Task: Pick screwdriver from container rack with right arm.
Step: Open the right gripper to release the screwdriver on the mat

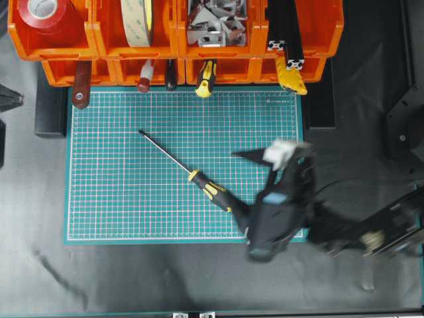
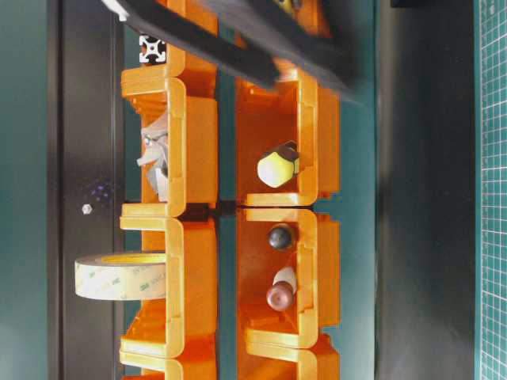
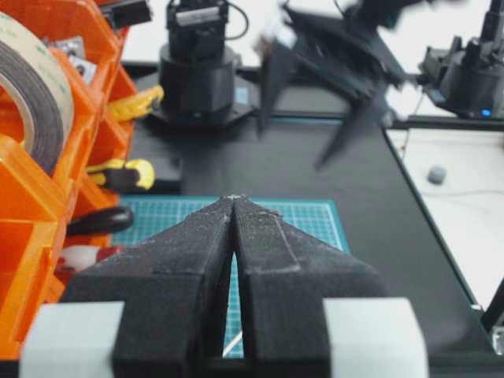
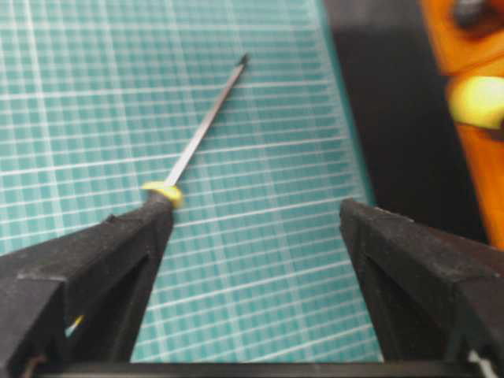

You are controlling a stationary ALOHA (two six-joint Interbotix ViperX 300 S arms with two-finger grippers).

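The screwdriver [image 1: 189, 173] lies flat on the green cutting mat [image 1: 119, 205], outside the container rack [image 1: 179, 48]. Its thin shaft points up-left and its yellow-and-black handle down-right. My right gripper [image 1: 235, 182] hovers open at the handle end, blurred by motion. In the right wrist view the shaft [image 4: 205, 126] runs away from the gripper [image 4: 253, 209]. The left finger [image 4: 118, 244] hides the handle, and nothing sits between the jaws. My left gripper [image 3: 234, 198] is shut and empty, off to the left beside the rack [image 3: 24, 228].
The orange bins hold a stubby yellow-and-black handle [image 1: 206, 78], a red-and-white handle [image 1: 144, 76], a dark handle [image 1: 171, 74], a tape roll [image 1: 138, 20], red tape [image 1: 45, 13] and metal brackets [image 1: 215, 23]. A yellow part [image 1: 290, 76] hangs at the rack's right.
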